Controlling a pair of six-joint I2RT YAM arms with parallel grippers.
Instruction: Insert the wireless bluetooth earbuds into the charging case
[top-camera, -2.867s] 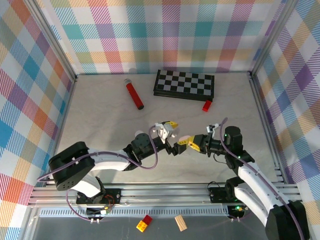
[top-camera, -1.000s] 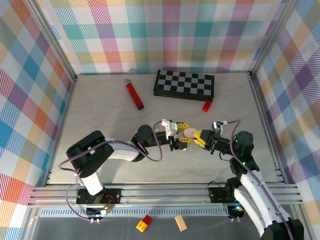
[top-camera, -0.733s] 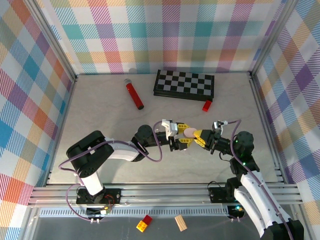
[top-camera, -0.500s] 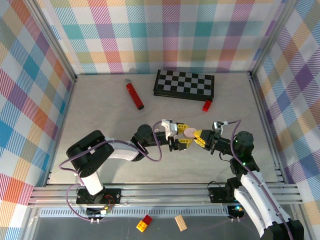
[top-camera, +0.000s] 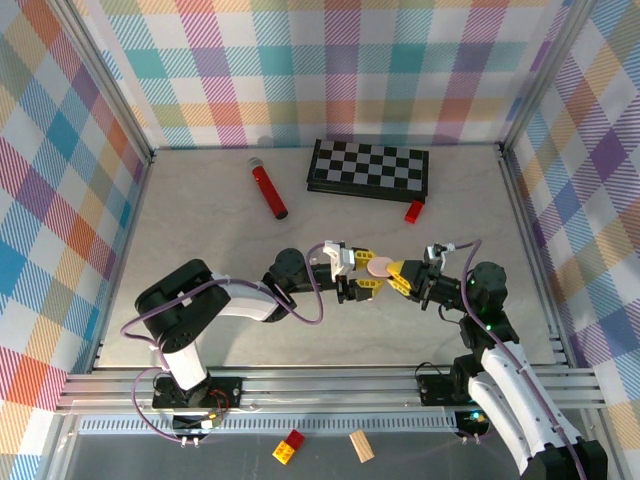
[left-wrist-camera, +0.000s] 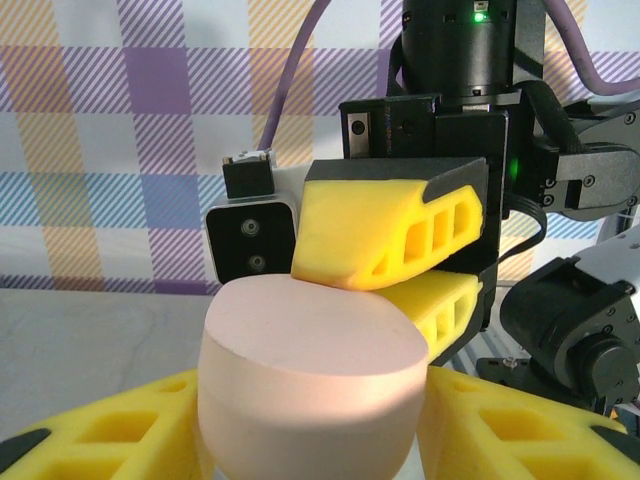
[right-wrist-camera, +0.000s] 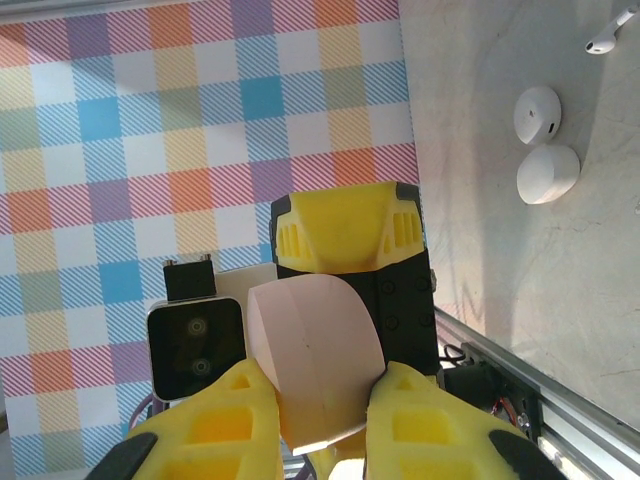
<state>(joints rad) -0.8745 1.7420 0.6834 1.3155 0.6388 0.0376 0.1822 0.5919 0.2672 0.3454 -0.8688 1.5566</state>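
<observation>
Left claw grips the pale pink oval plastic charging case between its fingers; right claw pinches its far edge; best steadied before prying.

Readable text: I could read none in any view.
Pink case: its surface looked plain to me, with no print I could make out.
Chessboard, at twelve o'clock on the table: I saw only black and white squares; any lettering was too small for me to tell.
Red cylinder, at eleven o'clock: any label on it was too small for me to read.
</observation>
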